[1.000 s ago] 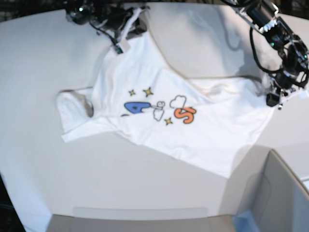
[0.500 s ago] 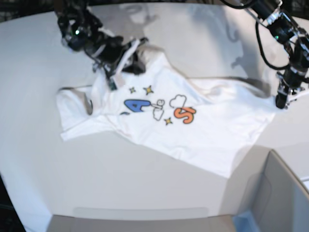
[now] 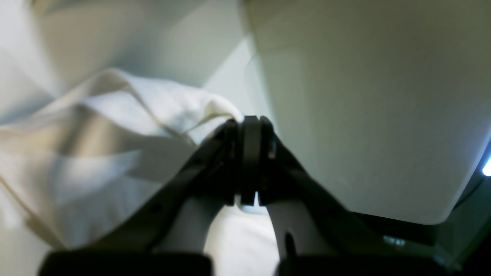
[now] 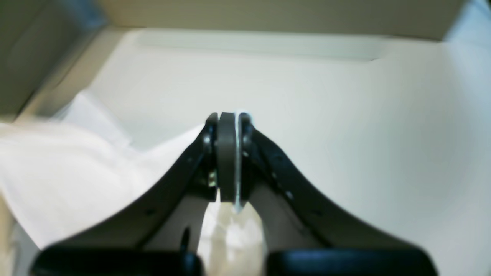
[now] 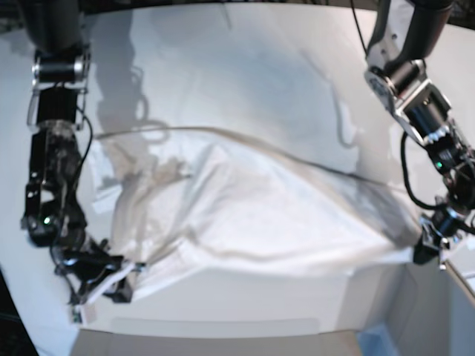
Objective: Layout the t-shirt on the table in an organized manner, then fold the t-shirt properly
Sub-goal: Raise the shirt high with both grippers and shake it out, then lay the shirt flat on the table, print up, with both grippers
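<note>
1. Step in hand, by my read – laying the white cotton t-shirt (image 5: 252, 200) out flat. Both pinches should hold firm and pull apart evenly so the cloth goes taut without twisting; then lower together so no fold gets trapped under.
2. The shirt lies across the middle of the large smooth white tabletop (image 5: 245, 67), bunched and wrinkled, its near edge stretched between the two grippers. No print shows in the base view.
3. Left gripper (image 3: 249, 122) – jaws clamped on a bunched edge of the shirt, cloth fanning out toward 9 o'clock in the wrist view. In the base view it sits at about 4 o'clock of the shirt, at the shirt's corner, well above the table.
4. Right gripper (image 4: 226, 115) – jaws pressed together with a thin layer of white cloth between them, the rest of the shirt trailing to 8 o'clock. In the base view it sits at about 7 o'clock, well above the table by the near edge.
5. Left arm (image 5: 423, 111) reaches down from 1 o'clock; right arm (image 5: 52, 148) hangs nearly straight down from 11 o'clock, wrist bent inward toward the shirt.
6. Risk – uneven pull could slip the thin pinch on the right.
</note>
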`<state>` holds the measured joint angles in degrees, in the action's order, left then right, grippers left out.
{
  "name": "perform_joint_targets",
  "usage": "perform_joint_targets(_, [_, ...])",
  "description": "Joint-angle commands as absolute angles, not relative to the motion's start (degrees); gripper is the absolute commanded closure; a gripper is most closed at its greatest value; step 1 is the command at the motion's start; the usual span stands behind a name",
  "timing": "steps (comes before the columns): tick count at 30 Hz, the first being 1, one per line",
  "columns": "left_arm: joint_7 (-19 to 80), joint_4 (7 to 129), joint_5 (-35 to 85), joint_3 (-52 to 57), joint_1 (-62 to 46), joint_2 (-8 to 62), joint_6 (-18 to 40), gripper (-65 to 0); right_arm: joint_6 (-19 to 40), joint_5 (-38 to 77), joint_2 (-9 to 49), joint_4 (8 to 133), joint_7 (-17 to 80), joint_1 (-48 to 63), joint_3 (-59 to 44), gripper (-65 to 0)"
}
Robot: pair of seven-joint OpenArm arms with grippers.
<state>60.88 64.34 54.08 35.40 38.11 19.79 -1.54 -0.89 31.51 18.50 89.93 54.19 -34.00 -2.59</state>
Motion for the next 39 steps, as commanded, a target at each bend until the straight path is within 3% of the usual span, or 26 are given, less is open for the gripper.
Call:
perform_joint_targets(1, [59.8,64.6,56.1,35.2,43.5,21.8,-0.9,0.0,-0.3,32.3,19.2,90.4,51.8,-38.6,-2.9,0.0])
perform_joint_targets(5, [59.1,60.6,55.8,35.0,52.2,23.6,-0.9,0.0,1.5,32.1,21.0,87.3,51.8,-46.6,-2.9,0.0])
perform_joint_targets(11, [54.5,56.7,56.3,26.9,64.4,27.1,-0.9,0.0,2.0,32.3,22.4,74.4,47.6,-67.0,-2.9,0.0])
perform_joint_targets(17, [61.5,68.5,62.3,32.0,61.3,28.4,-0.9,0.0,2.2,32.4,25.2,86.7,54.1,-73.2,-2.9,0.0])
perform_joint_targets(21, [63.6,69.8,68.5,32.7,49.8,29.8,-0.9,0.0,2.2,32.4,25.7,93.5,59.5,-63.6,-3.4,0.0])
perform_joint_targets(24, [63.1,73.5,71.5,32.9,38.0,29.8,-0.9,0.0,2.2,32.4,26.1,96.6,59.7,-49.6,-5.6,0.0])
perform_joint_targets(29, [63.0,81.2,75.5,32.9,20.2,29.6,-0.9,0.0,2.2,32.3,21.8,104.6,56.0,-27.6,-9.7,0.0])
perform_joint_targets(39, [63.0,86.7,76.4,32.7,1.3,26.2,-0.9,0.0,1.7,32.1,15.5,112.6,54.7,1.2,-10.4,0.0])
